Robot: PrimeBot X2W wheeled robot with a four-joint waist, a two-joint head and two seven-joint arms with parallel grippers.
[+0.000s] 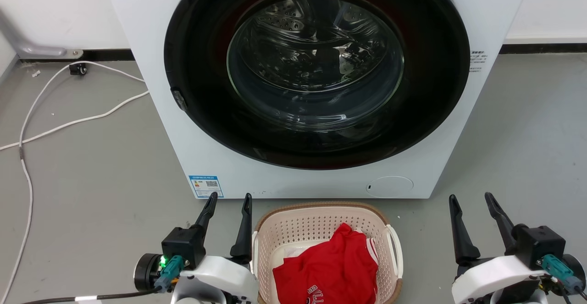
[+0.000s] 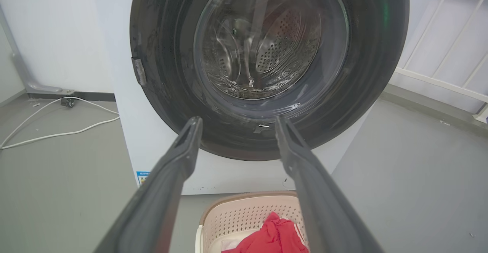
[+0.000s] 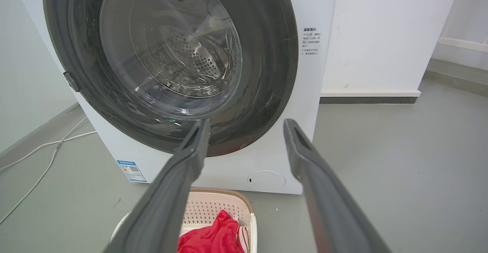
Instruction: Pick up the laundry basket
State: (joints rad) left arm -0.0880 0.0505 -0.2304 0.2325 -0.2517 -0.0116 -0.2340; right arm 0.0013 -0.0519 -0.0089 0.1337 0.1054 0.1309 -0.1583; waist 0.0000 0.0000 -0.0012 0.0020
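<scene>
Left hand [image 1: 230, 195], right hand [image 1: 471, 196] — 2, spread — flank 1 laundry basket [image 1: 316, 226].

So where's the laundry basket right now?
In the head view the laundry basket sits on the floor at bottom centre, just in front of the washing machine, between the left gripper and right gripper, with a red garment inside.

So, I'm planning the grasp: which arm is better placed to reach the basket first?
Left, probably. The open left gripper sits right beside the laundry basket; the open right gripper stands a clear gap from it.
</scene>
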